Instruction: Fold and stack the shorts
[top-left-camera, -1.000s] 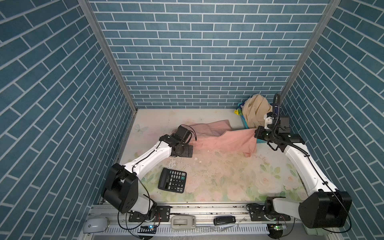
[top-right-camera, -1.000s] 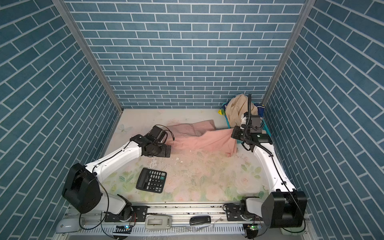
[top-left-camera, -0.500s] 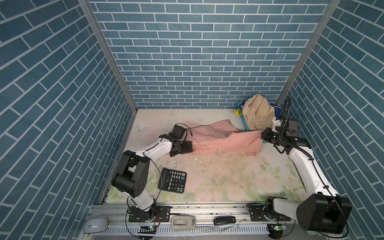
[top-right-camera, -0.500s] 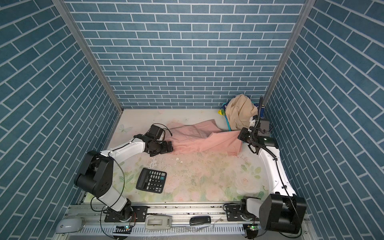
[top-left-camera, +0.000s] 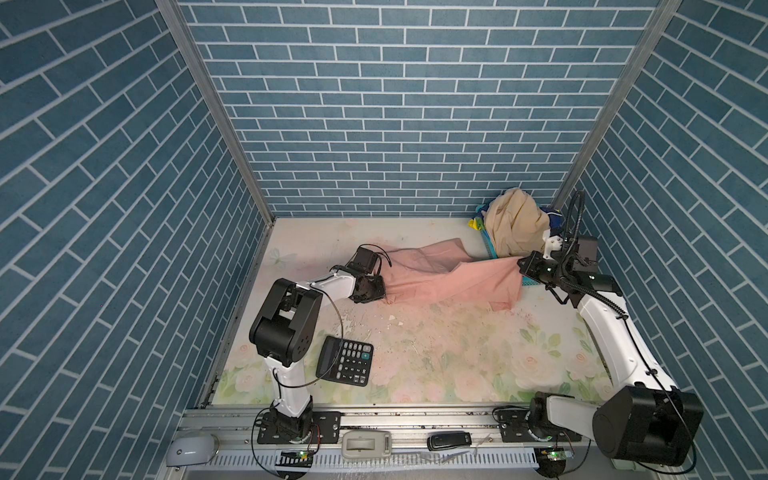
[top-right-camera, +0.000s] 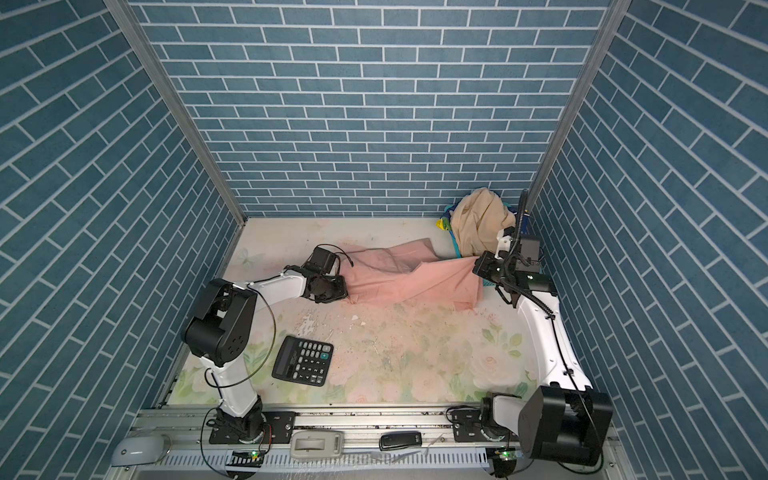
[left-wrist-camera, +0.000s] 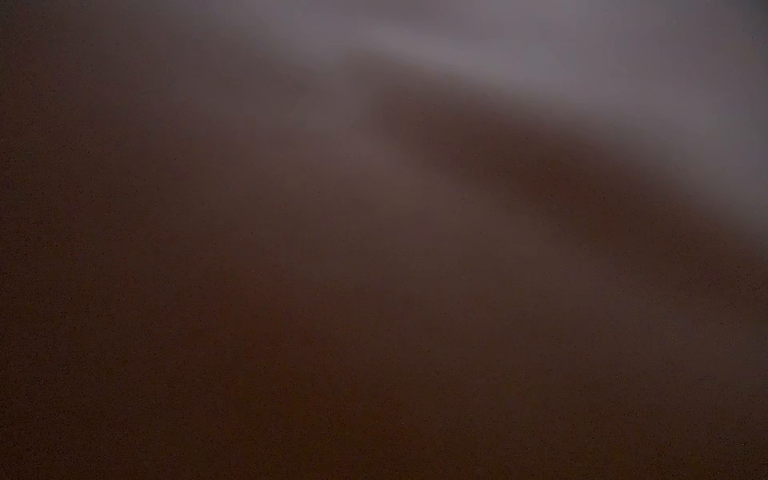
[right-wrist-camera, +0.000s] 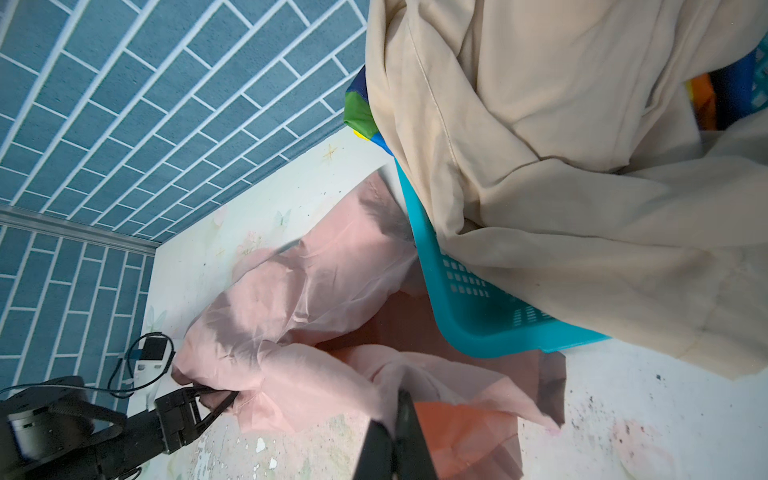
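**Pink shorts gripped at one end**

- floral counter (top-left-camera: 436, 353) carries everything
- salmon-pink shorts (top-left-camera: 449, 278) are strung across its far half between the two arms: one leg lies flat toward the back wall, and the right end is raised off the surface
- beige shorts (top-left-camera: 513, 226) are heaped in the far right corner, draped over the rim of the teal basket (right-wrist-camera: 469, 307)
- rainbow-striped shorts (right-wrist-camera: 359, 112) poke out from under the beige pair, mostly hidden
- calculator (top-left-camera: 345, 365) sits front left, well apart from the cloth
- left claw (right-wrist-camera: 230, 399) is still closing on the pink shorts' left edge, low at the counter; its wrist view is only a dark red blur
- right claw (top-left-camera: 521, 266) is clamped tight on the right edge, just beside the basket
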